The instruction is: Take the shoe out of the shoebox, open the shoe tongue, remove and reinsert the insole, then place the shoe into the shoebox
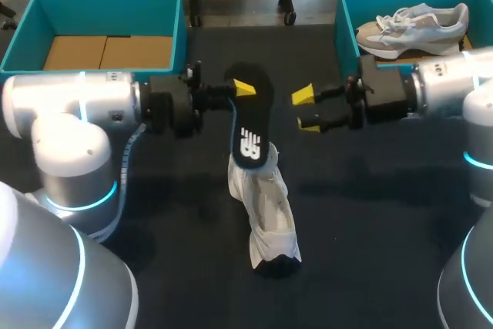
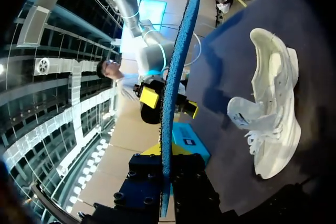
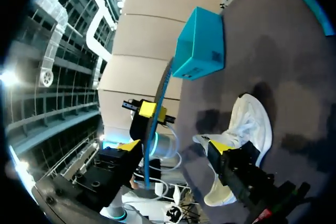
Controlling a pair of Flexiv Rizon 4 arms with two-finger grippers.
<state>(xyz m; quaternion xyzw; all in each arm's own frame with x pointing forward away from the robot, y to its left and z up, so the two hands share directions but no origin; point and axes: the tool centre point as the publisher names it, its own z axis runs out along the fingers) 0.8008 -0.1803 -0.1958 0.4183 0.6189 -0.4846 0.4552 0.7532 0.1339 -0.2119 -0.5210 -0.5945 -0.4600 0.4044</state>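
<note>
A white letter mark (image 1: 249, 146) is printed on the black insole (image 1: 251, 113). The insole stands up just above the white shoe (image 1: 271, 209) on the table. The mark sits on the insole's lower half, close to the shoe's opening.

The left box (image 3: 202, 43), well behind the shoe, has a small dark square label (image 3: 214, 55) on its side. It is too small to read.

The right box (image 2: 181, 129), off to the other side of the shoe, has a white and dark sticker (image 2: 188, 141) on its side. That one is too small to read as well.
</note>
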